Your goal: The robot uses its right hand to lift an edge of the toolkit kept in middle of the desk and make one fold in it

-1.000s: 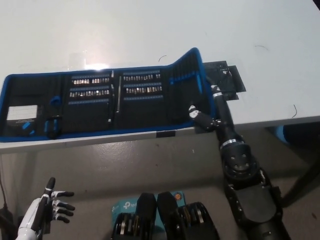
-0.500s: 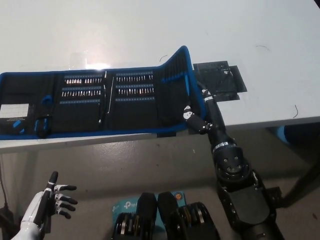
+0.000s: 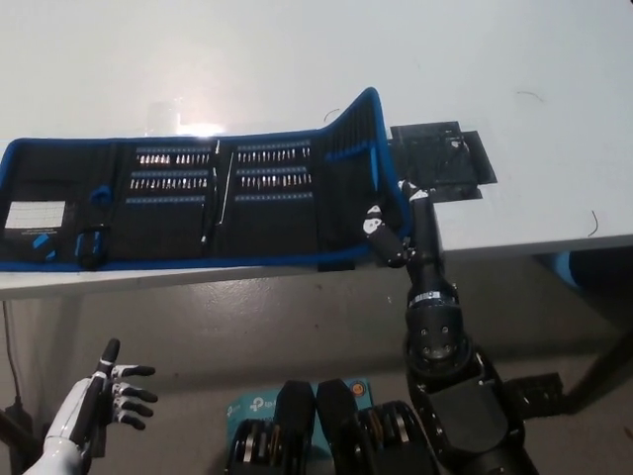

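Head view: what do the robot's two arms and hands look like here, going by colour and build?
The left hand is white with black segments and dark fingertips. The right hand and arm are black, the forearm built of chunky round segments with a silver band and small white markings near the wrist.

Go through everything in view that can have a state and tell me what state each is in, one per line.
Black toolkit with blue trim: unrolled on the white desk, right end panel lifted upright, not folded over.
Black right hand: at the raised end panel; grip unclear.
White left hand: open, fingers spread, low beside the desk.
Black flat mat: lying flat on desk.
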`<act>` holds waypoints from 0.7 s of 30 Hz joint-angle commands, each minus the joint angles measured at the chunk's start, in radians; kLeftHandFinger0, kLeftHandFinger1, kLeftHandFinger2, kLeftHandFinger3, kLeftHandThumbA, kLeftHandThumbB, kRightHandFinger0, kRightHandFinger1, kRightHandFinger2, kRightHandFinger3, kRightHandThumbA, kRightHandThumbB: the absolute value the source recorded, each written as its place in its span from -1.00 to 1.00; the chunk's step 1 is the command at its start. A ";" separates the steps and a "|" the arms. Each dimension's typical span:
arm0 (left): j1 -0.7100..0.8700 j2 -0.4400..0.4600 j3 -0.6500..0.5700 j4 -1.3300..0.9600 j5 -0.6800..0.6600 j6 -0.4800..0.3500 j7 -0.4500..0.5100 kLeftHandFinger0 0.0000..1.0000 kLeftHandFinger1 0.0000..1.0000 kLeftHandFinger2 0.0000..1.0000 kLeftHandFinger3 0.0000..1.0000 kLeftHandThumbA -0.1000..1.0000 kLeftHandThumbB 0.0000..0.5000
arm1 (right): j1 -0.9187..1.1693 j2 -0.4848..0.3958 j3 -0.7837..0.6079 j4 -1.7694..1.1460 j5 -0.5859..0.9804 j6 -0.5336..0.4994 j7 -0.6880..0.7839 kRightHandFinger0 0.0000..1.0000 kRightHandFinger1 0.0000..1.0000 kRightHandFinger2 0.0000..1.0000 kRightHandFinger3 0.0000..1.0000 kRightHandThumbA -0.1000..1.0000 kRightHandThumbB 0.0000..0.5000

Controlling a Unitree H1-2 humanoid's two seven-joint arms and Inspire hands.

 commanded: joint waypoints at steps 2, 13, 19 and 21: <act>-0.007 0.030 -0.002 -0.017 0.003 -0.013 -0.026 -0.13 -0.11 -0.09 0.20 1.00 1.00 | -0.058 -0.026 0.031 -0.037 -0.079 -0.055 -0.055 -1.00 -0.95 -0.35 -0.68 -1.00 -0.75; -0.012 0.038 -0.003 -0.016 0.005 -0.001 -0.036 -0.16 -0.14 -0.13 0.19 1.00 1.00 | -0.316 -0.168 0.309 -0.117 -0.321 0.240 0.190 -1.00 -1.00 -1.00 -0.17 -1.00 -0.43; -0.011 0.035 -0.005 -0.028 0.004 0.011 -0.036 -0.15 -0.13 -0.11 0.22 1.00 1.00 | -0.408 -0.187 0.543 -0.083 -0.483 0.313 0.314 -1.00 -1.00 -0.92 -0.16 -1.00 -0.16; -0.017 0.036 -0.008 -0.025 0.004 0.013 -0.039 -0.09 -0.11 -0.11 0.20 1.00 1.00 | -0.407 -0.185 0.619 -0.064 -0.529 0.326 0.344 -1.00 -1.00 -0.98 -0.57 -1.00 -0.37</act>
